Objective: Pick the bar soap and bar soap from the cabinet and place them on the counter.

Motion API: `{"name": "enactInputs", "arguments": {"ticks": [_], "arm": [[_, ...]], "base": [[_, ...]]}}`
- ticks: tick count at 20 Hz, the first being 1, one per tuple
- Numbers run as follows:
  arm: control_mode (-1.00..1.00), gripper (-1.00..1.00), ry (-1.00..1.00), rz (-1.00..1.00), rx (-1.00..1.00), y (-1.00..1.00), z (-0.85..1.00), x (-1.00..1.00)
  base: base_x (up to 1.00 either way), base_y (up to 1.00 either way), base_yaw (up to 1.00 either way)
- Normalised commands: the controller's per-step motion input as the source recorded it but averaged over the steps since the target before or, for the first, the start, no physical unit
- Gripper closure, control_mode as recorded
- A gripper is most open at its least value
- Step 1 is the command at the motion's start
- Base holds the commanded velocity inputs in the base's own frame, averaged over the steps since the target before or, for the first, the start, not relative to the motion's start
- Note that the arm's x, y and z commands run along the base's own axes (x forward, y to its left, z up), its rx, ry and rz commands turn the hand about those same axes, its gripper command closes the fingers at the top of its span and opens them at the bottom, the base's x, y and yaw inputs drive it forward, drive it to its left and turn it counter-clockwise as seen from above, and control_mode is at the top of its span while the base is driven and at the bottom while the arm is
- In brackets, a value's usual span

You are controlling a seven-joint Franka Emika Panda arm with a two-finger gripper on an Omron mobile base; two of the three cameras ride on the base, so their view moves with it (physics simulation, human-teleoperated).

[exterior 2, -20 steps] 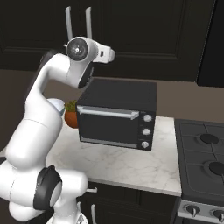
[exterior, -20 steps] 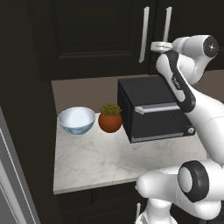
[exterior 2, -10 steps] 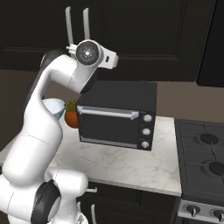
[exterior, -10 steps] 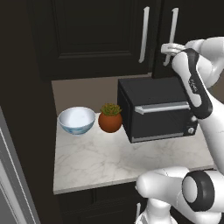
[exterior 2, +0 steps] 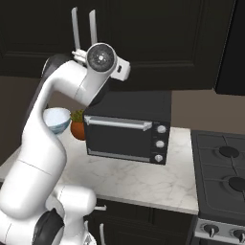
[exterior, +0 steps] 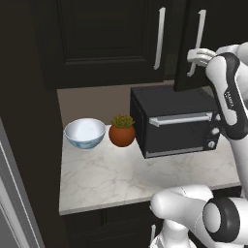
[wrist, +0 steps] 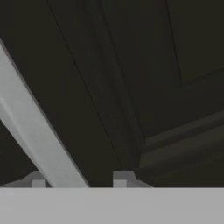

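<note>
We have our gripper [exterior: 193, 57] raised to the right-hand door of the cabinet [exterior: 106, 38], up against its long silver handle [exterior: 197, 42]. In the hand view that handle [wrist: 39, 140] runs as a pale diagonal bar down between our two fingertips [wrist: 122, 177], one tip on each side of it, with the dark panelled door face just beyond; whether the fingers are actually pressing on the bar or only bracketing it we cannot tell. From the left base view the door we are at looks swung slightly outward, its lower edge hanging over the black toaster oven [exterior: 177, 121] that stands below our hand on the counter [exterior: 121, 179]. The neighbouring door, to the left of our hand, is flush and carries its own handle [exterior: 159, 38]. Further down and to the left of the hand, a small potted plant [exterior: 122, 131] sits just beside the oven, and a pale blue bowl [exterior: 85, 133] sits near the plant on its far side. In the right base view the stove top [exterior 2: 225, 172] lies beside the counter, well to the right of the hand. The bar soaps are hidden from us, with only a narrow dark strip of the cabinet's inside showing past the door.
</note>
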Motion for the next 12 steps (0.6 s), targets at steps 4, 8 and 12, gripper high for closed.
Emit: {"name": "enactInputs", "arguments": {"ticks": [4, 8, 12], "arm": [[-1.0, 1.0, 0.03, 0.05, 0.07, -0.84, 0.0, -0.53], [-1.0, 1.0, 0.0, 0.06, 0.08, -0.81, 0.0, -0.55], [-1.0, 1.0, 0.0, 0.07, 0.09, -0.8, 0.0, -0.57]], "base": [[0.0, 0.0, 0.0], [0.0, 0.0, 0.0], [0.0, 0.0, 0.0]]}}
